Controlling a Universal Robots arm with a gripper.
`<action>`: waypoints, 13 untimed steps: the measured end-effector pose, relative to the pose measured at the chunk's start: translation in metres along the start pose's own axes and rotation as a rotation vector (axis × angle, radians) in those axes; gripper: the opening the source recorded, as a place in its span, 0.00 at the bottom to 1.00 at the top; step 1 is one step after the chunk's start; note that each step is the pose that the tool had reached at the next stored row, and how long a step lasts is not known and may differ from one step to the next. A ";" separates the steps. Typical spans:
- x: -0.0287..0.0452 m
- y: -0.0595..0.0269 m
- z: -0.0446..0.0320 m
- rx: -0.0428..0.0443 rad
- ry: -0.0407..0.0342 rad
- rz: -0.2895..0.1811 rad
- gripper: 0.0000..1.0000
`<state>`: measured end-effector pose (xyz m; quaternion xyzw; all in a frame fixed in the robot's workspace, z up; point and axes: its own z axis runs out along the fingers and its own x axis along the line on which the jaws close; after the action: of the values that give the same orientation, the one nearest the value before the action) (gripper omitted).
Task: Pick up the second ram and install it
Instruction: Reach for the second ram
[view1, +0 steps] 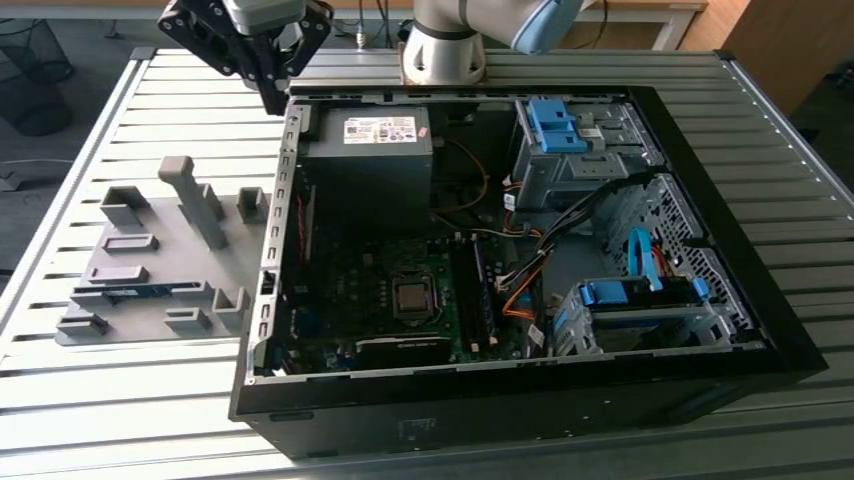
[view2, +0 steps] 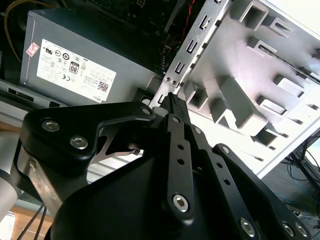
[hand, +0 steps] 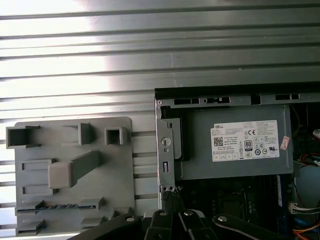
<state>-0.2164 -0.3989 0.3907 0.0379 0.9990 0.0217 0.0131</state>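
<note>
The second ram (view1: 127, 292) is a thin blue stick lying in a slot near the front of the grey holder plate (view1: 160, 255), on the exterior view's left. In the first wrist view it appears as a dark strip (hand: 55, 206) in the plate's slot. My black gripper (view1: 276, 98) hangs above the far left corner of the open computer case (view1: 534, 385), well away from the ram. Its fingers meet at the tips in the second wrist view (view2: 172, 98) with nothing between them. The fingertips (hand: 169, 199) hover over the case's edge beside the power supply.
A grey power supply (view1: 367, 150) fills the case's far left corner. The motherboard (view1: 380, 300) has a CPU socket and long memory slots (view1: 477, 295) beside it. Blue drive brackets (view1: 554, 125) and cables sit on the exterior view's right. Upright grey posts (view1: 200, 200) stand on the holder plate.
</note>
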 end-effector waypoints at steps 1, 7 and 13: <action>0.0004 0.0000 0.0000 -0.0001 0.0000 0.000 0.11; 0.0034 -0.0003 -0.0001 0.0000 0.0000 0.000 0.11; 0.0067 -0.0005 -0.0001 -0.0001 0.0000 0.000 0.11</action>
<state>-0.2231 -0.3989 0.3907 0.0379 0.9990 0.0217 0.0131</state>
